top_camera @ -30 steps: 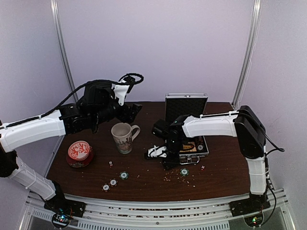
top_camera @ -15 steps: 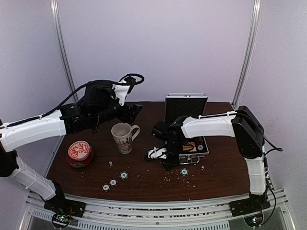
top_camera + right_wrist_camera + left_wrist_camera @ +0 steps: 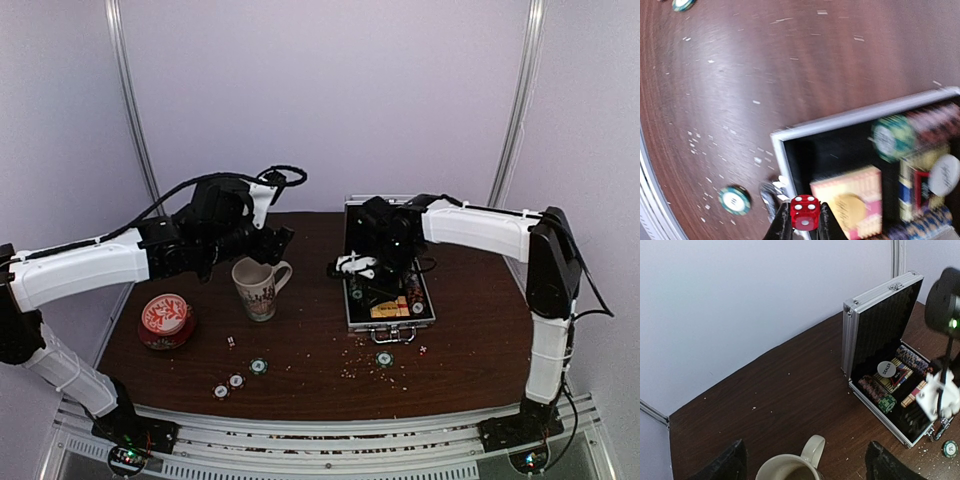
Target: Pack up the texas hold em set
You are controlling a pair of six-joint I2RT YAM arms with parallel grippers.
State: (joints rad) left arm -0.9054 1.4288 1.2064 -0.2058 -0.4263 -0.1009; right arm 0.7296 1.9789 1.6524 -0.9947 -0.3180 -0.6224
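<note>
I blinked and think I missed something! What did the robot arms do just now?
The right gripper rose from the table in front of the case and swung back over its open tray, pinching a red die. The left gripper, open above the mug, barely moved. The mug, red tin and loose chips stayed put.

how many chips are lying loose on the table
4. Three chips sit in a row in front of the mug; one lies in front of the case. Others may be hidden.
</note>
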